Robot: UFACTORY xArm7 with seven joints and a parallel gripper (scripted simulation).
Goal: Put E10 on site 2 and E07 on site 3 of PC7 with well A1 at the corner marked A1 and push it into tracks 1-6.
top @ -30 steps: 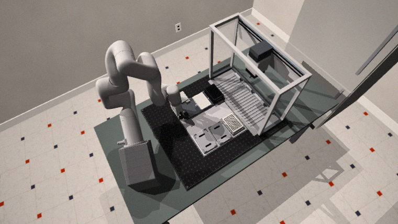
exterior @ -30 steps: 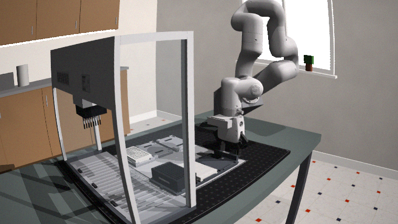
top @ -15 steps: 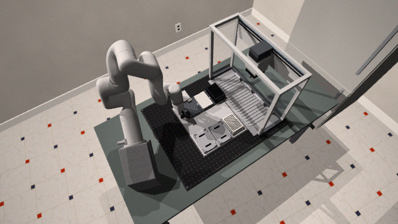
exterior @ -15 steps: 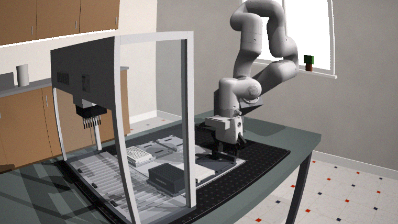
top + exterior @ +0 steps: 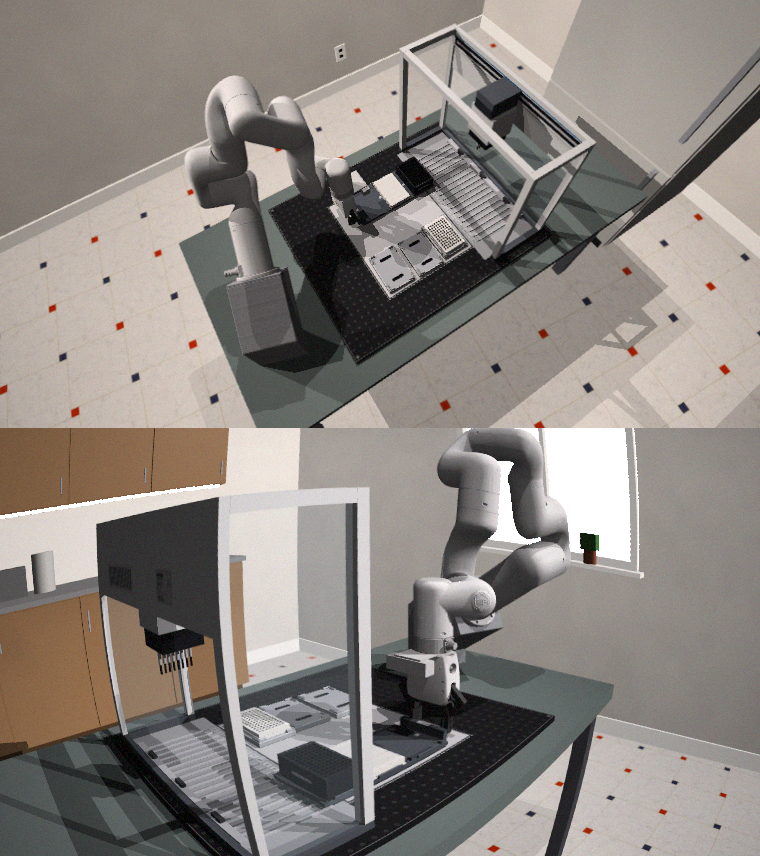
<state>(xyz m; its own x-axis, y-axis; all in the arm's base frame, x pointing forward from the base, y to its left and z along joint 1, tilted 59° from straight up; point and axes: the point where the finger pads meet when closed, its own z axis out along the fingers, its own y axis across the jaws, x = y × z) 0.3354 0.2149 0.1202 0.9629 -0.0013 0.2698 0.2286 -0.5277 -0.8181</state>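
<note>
PC7 (image 5: 409, 747) lies partly hidden behind a frame post (image 5: 359, 651), its handle under the spread, empty gripper (image 5: 431, 714).

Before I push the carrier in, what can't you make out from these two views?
- A1 corner marks and track numbers: too small in both views.
- Lamp behind the tracks: not distinguishable in either view.
- Handle contact: the open gripper blocks it; jaws too small from the top.
- White plate: frame post partly covers it in the exterior view.
</note>
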